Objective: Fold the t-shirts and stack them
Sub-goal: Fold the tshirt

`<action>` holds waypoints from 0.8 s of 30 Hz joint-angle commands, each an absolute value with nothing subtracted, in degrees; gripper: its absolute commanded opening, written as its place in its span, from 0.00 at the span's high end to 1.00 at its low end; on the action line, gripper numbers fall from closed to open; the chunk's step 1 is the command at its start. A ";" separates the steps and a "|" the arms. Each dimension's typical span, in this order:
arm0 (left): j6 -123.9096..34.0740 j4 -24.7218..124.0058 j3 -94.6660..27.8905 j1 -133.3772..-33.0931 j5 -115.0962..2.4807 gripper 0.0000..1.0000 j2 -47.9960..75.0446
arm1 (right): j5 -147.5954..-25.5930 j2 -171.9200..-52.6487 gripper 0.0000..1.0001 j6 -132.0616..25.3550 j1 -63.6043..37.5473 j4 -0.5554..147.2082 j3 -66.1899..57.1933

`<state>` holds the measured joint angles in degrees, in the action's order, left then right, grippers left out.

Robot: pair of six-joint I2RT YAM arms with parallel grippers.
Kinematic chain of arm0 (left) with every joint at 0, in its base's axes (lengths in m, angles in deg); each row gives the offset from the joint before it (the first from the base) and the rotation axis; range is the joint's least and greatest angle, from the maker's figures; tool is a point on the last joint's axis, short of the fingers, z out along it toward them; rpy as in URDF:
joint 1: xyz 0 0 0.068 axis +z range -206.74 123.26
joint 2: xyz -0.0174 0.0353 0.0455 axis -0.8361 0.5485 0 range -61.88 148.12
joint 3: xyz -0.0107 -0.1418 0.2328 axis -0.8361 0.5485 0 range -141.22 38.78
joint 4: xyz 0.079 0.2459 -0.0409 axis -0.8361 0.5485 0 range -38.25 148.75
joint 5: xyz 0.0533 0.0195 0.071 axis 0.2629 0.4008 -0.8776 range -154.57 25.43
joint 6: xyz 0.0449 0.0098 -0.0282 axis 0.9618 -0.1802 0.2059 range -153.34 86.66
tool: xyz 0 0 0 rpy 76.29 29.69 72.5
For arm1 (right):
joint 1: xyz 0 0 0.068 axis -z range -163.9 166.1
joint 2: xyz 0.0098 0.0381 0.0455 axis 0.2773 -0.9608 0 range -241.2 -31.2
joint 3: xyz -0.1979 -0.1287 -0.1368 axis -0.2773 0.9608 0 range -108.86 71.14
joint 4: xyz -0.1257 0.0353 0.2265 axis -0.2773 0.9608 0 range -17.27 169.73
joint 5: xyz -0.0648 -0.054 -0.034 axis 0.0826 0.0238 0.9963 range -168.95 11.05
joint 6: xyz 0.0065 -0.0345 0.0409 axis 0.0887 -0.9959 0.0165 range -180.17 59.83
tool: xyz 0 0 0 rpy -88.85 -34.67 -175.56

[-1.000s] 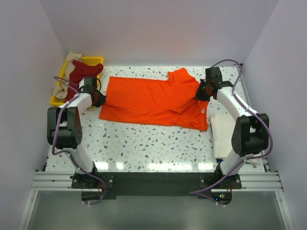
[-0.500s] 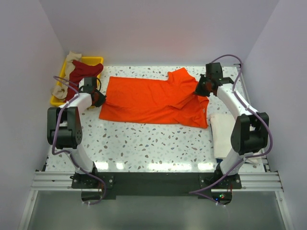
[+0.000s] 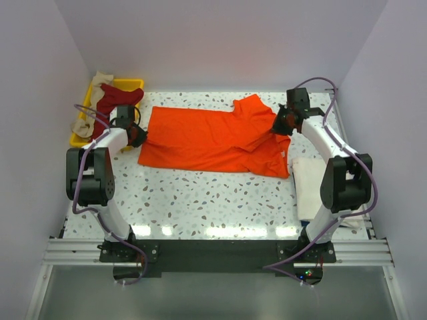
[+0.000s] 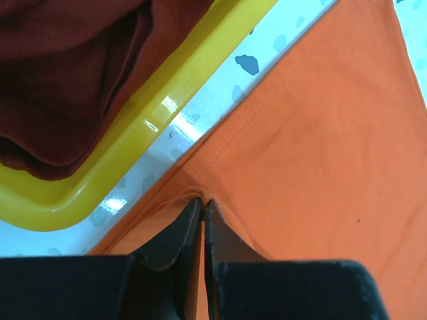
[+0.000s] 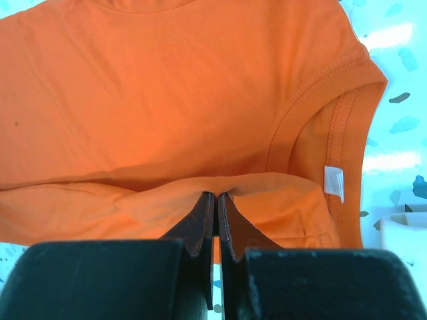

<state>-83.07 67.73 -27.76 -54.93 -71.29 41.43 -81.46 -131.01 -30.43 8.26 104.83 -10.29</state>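
The orange t-shirt [image 3: 213, 140] lies spread on the table [image 3: 200, 200] with its long axis running left to right, hem end to the left and collar end to the right, and I hold it at both ends. My left gripper [image 3: 137, 137] sits at the left edge of the shirt, just beside the yellow tray [image 3: 130, 83]. Its jaws are nearly together and pinch a small ridge of the hem, so the body of the cloth extends rightward from them. My right gripper [image 3: 279, 125] sits at the far right by the sleeve. Its jaws are closed tight on a raised fold of orange cloth, and the body extends leftward and nearward from them. Neither arm is nearer, because each holds its own end, and any fold therefore turns on that left-right axis. The cream-white shirt [image 3: 308, 187] lies folded at the near right, just beside the orange one. The dark red shirt [image 3: 117, 100] and beige shirt [image 3: 100, 80] lie in the tray. The white tag [image 5: 333, 181] shows inside the collar. I cannot tell how many layers each pinch holds. My right arm covers part of the right edge, and the tray contents are partly cut off.
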 commanded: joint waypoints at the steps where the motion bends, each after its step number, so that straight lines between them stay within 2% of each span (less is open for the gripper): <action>1: -81.68 66.86 -29.86 -54.54 -72.65 0.91 41.56 | -80.89 -131.05 1.00 -31.43 8.63 103.49 -10.95; 11: -81.42 65.81 -29.60 -54.28 -71.69 0.88 41.74 | -81.15 -132.19 1.00 -31.16 9.24 103.14 -10.08; 15: -80.72 64.76 -28.98 -54.27 -71.43 0.82 41.30 | -81.50 -133.68 1.00 -31.08 9.24 102.61 -10.77; 18: -79.14 62.83 -28.28 -54.27 -70.29 0.71 39.99 | -82.03 -136.13 1.00 -31.51 9.16 102.35 -12.79; 19: -78.69 62.21 -27.84 -54.27 -69.24 0.64 39.03 | -82.12 -136.84 0.93 -31.78 9.16 102.44 -13.67; 21: -77.90 60.98 -27.58 -54.36 -68.61 0.58 37.88 | -82.03 -138.33 0.85 -32.30 9.24 103.58 -16.56; 22: -77.81 60.63 -26.71 -54.28 -67.92 0.53 36.39 | -82.73 -139.39 0.77 -32.48 9.16 103.58 -17.45; 24: -77.98 60.27 -25.74 -54.27 -67.47 0.49 34.54 | -82.73 -140.27 0.69 -32.92 9.24 104.46 -19.99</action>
<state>-79.60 64.48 -26.80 -54.78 -69.02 39.72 -81.70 -140.17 -31.42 9.01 104.89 -14.62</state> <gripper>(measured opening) 0.496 0.288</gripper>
